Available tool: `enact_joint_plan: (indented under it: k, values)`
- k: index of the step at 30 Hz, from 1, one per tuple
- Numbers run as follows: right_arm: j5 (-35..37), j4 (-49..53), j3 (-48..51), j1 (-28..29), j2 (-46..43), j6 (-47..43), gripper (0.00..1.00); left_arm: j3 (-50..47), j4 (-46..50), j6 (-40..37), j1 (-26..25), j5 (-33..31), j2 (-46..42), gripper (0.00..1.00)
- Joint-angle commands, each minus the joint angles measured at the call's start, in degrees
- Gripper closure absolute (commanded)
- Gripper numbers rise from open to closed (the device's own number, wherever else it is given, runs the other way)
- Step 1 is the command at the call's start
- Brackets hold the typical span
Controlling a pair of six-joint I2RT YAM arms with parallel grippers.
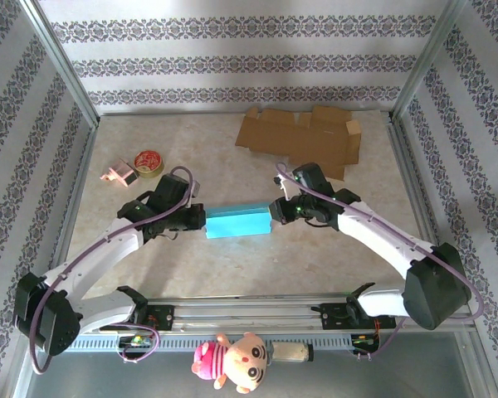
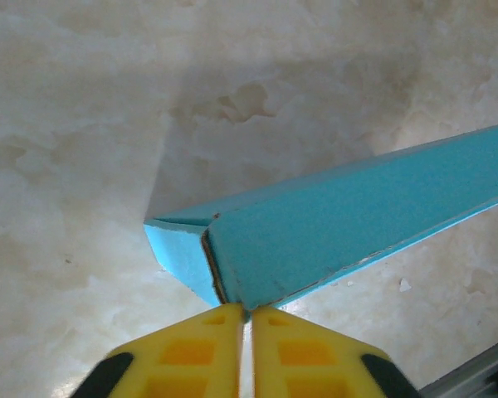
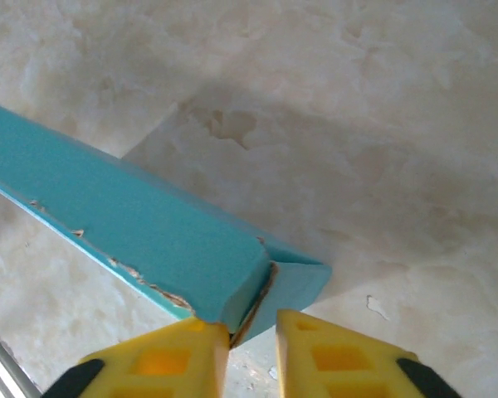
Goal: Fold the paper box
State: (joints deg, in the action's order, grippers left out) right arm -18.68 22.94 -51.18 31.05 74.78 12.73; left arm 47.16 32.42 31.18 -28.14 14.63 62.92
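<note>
Above the marbled tabletop (image 1: 232, 265), the long turquoise paper box (image 1: 238, 222) is held between the left claw (image 2: 251, 308) (nearly closed) and the right claw (image 3: 253, 319), narrowly apart around its end; both should be pressing evenly.

Pale marbled tabletop (image 1: 199, 269) inside metal-framed walls (image 1: 232, 58) of grey-and-white floral-striped wallpaper, under soft, even light.

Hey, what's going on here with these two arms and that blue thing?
Two robot arms are handling a teal paper box, already folded into a long closed shape, between them at the middle of the pale stone-look table. The left gripper is at its left end, fingers almost together. The right gripper is at its right end, fingers slightly apart. Whether either actually pinches it is unclear.
</note>
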Motion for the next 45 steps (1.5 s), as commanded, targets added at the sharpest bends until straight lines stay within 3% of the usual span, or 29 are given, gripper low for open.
enact_joint_plan:
  k: [1, 5, 10, 16, 19, 23, 29, 39, 45]
  values:
    - [-0.3, 4.1, -0.3, 1.3, -1.5, 0.2, 0.64, -0.6, -0.4, 2.3, -0.8, 1.4, -2.8, 0.84]
    - [-4.1, 5.0, -2.0, 0.7, -4.1, 0.4, 0.53, 1.2, -1.3, 3.0, -0.8, 2.0, -4.7, 0.81]
    - [-7.8, 4.4, -4.0, 0.3, -5.6, 2.7, 0.49, 1.6, -3.2, 4.7, -0.8, 2.6, -6.8, 0.75]
    - [-2.6, 5.1, -7.6, -1.0, -2.7, 5.8, 0.5, 3.9, -1.0, 6.5, -0.8, -4.1, -7.0, 0.69]
    - [-0.3, 5.4, -9.7, -2.2, 0.0, 7.0, 0.52, 5.0, -0.6, 9.2, -0.5, -8.5, -6.3, 0.68]
    - [-3.1, 5.5, -11.2, -3.1, 3.7, 9.5, 0.66, 7.4, 2.3, 13.5, 1.0, -10.8, -2.2, 0.69]
    - [-3.9, 5.4, -9.1, -1.7, 5.2, 9.8, 0.77, 4.7, -3.1, 17.0, 2.1, -5.9, 1.1, 0.66]
    - [-2.3, 5.5, -5.2, -0.7, 5.4, 8.8, 0.81, -1.7, -3.8, 18.5, 2.3, -5.3, -0.6, 0.89]
    - [-1.4, 5.1, -1.8, 0.1, 5.0, 8.5, 0.81, -6.9, -4.4, 20.1, 2.3, -4.0, -2.4, 0.91]
